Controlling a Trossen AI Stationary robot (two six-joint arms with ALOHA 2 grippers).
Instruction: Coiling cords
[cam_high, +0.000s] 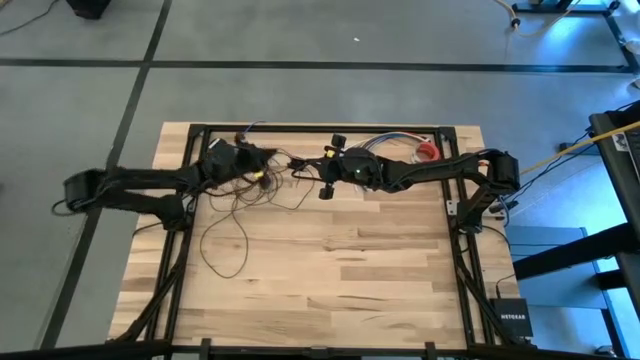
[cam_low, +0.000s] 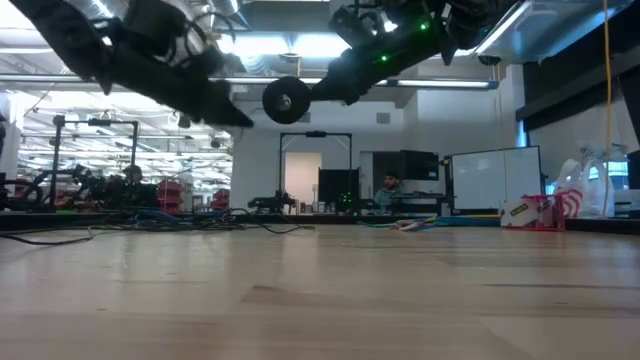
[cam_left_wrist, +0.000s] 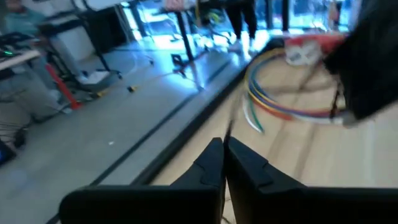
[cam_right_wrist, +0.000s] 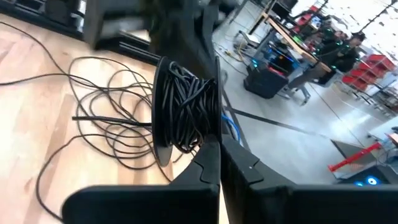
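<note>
The cord is a thin dark wire. Part of it is wound into a tight black coil (cam_right_wrist: 183, 106) on a round puck (cam_low: 286, 99), held up above the table. The rest lies in loose loops (cam_high: 232, 215) on the wooden table (cam_high: 330, 290). My right gripper (cam_right_wrist: 221, 148) is shut at the coil's lower side. My left gripper (cam_left_wrist: 224, 148), coming from the table's left, is shut on one strand (cam_left_wrist: 229, 127) close to the coil. In the high view the two grippers (cam_high: 275, 163) (cam_high: 303, 172) nearly meet at the far middle. My left gripper pinches a single thin strand of the cord (cam_left_wrist: 229, 132) between its two fingertips, pointing almost level toward the table's right. The strand runs on ahead from the tips, clear of the table. My right gripper holds the wound coil by its lower edge (cam_right_wrist: 200, 142) between its shut fingers, pointing almost level toward the table's left. The coil stands upright beyond the tips, lifted clear, and loose strands trail from it down to the table.
A bundle of multicoloured wires (cam_left_wrist: 280, 102) and a red tape roll (cam_high: 428, 151) lie at the far right of the table. A yellow cable (cam_high: 560, 155) runs off to the right. The near half of the table holds only one trailing loop (cam_high: 222, 245).
</note>
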